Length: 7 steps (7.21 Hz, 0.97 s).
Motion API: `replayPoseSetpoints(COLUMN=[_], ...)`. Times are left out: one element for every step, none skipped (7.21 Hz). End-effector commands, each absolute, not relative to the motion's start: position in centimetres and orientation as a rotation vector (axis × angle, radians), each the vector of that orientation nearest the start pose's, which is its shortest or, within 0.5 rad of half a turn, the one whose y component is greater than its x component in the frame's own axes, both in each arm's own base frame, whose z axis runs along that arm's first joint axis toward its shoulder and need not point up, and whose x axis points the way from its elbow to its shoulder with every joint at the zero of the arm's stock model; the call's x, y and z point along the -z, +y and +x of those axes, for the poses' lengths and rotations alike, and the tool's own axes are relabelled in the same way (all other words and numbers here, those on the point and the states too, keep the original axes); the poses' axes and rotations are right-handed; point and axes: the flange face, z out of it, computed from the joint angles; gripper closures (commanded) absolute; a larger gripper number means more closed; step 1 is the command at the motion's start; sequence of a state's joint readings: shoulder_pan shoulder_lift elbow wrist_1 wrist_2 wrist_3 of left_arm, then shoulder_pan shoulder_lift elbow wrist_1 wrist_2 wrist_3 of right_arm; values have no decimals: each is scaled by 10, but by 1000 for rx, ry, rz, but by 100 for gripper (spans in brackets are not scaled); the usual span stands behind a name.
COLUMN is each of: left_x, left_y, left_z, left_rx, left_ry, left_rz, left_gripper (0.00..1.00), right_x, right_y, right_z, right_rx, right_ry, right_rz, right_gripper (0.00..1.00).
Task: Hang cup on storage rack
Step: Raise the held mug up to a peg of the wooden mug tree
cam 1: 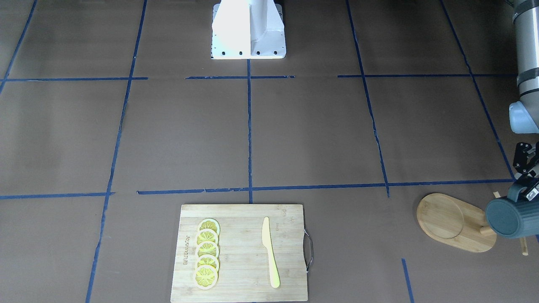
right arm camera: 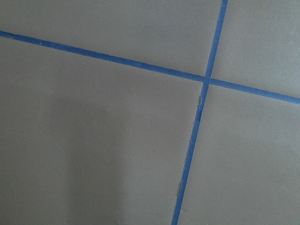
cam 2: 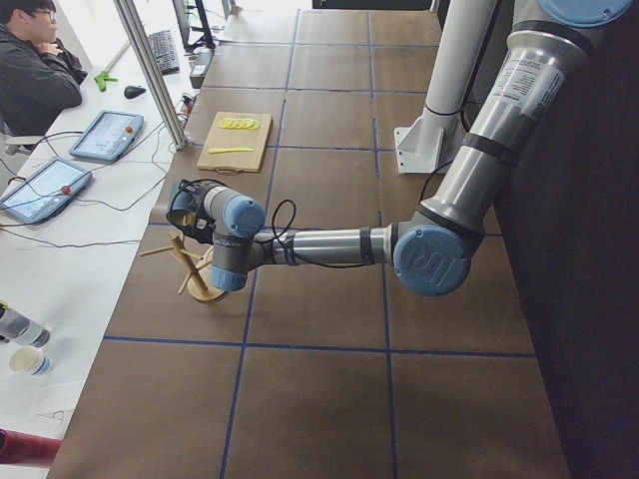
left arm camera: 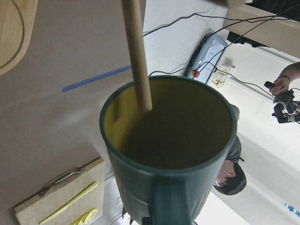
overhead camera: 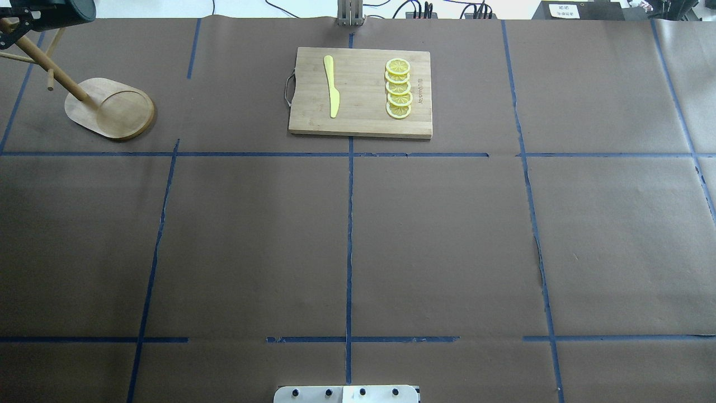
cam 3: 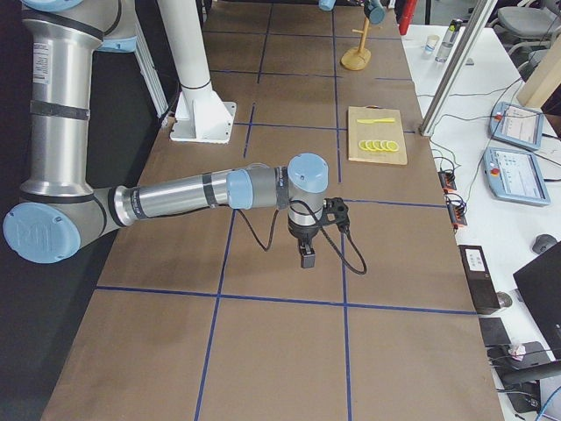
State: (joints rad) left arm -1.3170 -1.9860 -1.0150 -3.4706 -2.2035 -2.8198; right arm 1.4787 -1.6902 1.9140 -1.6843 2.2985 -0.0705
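The dark teal ribbed cup [cam 1: 511, 219] hangs in the air on its side, above the storage rack [cam 1: 450, 221], a bamboo mug tree with an oval base. My left gripper [cam 1: 527, 191] is shut on the cup at its handle side. In the left wrist view a rack peg [left arm camera: 137, 56] reaches across the cup's rim [left arm camera: 166, 82], its tip over the yellow-olive interior. In the overhead view the cup [overhead camera: 61, 8] sits at the top left corner over the leaning post [overhead camera: 53, 70]. My right gripper [cam 3: 307, 257] hovers low over bare table, and it is open.
A bamboo cutting board [cam 1: 240, 252] carries several lemon slices [cam 1: 207, 252] and a yellow knife [cam 1: 269, 252]. The white robot base [cam 1: 248, 31] stands at the back centre. A person [cam 2: 35, 70] sits beside tablets [cam 2: 105, 135] past the table edge.
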Motion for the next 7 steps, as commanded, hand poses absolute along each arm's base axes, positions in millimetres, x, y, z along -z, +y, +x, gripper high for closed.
replayPoseSetpoints(left_x=[-516,-529,-538,-545,-550,-554,-556], left_y=[-608,-598,-594,-593,-593,-593,-594], left_z=[81,78,77,77,78,78,78], left_rx=[1277,1273,1285,1297,1307,1313,1320], left_ry=[1883,1885,1875,1866,1857,1852,1846], left_rz=[-434,-434,-438,-442,-444,-446,-449], left_gripper=[100,100,100,100,100,94,77], right_x=[-560,-556,-557,-557,-556,-555,-555], right_y=[-444,-444,-443,-443,-443,-442,-442], right_z=[26,26,27,27,27,27,27], right_rx=[196,194,194,194,194,195,193], right_ry=[-729,-729,-727,-727,-727,-727,-727], right_rz=[99,105,104,104,105,107,106], right_gripper=[0,0,0,0,0,0,0])
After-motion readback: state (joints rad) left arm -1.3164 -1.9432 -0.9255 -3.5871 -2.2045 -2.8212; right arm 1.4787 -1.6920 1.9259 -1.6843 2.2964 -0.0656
